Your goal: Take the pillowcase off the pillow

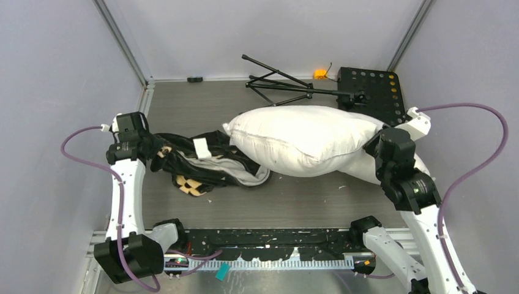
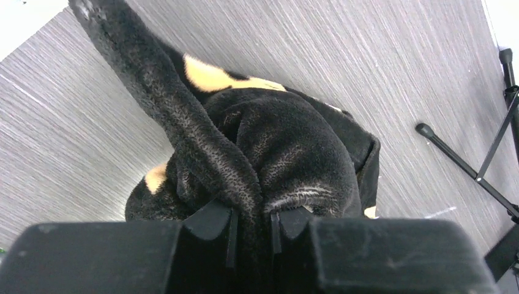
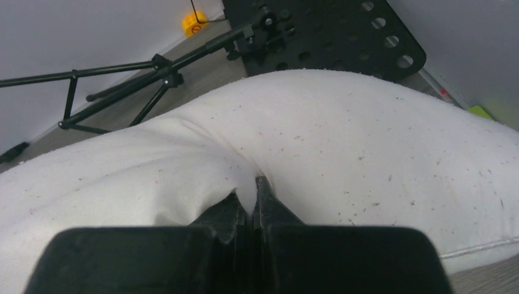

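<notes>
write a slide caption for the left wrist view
Left hand pinching a fold of the black flowered pillowcase, bunched on the grey table, a tripod leg at right.

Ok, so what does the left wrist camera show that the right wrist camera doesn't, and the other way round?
Only the left wrist view: the black plush pillowcase with tan-orange flower shapes, a fold of it clamped in the left gripper. Only the right wrist view: the plump white fabric pillow, a pinch of it clamped in the right gripper, plus the black perforated metal plate and a small orange object by the wall. Both: the grey wood-grain table and the thin black metal legs of a folded stand.
</notes>
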### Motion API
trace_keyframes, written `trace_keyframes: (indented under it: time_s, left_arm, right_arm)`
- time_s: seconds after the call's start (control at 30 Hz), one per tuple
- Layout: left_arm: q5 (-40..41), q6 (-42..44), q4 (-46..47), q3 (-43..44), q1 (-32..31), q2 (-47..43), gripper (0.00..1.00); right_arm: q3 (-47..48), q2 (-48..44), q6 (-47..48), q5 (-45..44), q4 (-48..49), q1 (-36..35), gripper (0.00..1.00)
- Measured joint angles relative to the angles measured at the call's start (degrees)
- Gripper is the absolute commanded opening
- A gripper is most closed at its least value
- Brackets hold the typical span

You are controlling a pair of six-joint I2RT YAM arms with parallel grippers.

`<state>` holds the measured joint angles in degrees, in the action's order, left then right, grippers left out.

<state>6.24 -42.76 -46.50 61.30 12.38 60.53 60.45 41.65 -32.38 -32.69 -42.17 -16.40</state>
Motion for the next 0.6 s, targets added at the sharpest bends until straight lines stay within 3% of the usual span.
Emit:
trace_keyframes:
  time_s: [0.13, 0.4, 0.6]
  left_arm:
    - [-0.3, -0.6, 0.2, -1.0, 0.4, 0.0, 0.00]
    - [-8.4, -0.2, 6.1, -2.5, 0.4, -0.8, 0.00]
    - [-11.3, -0.1, 7.3, 2.8, 0.4, 3.5, 0.00]
  right_arm:
    - [0.0, -0.9, 0.8, 0.2, 0.2, 0.2, 0.00]
    - [0.0, 11.4, 1.6, 12.3, 1.4, 0.4, 0.00]
    - [4.1, 16.4, 1.2, 14.0, 1.7, 0.4, 0.00]
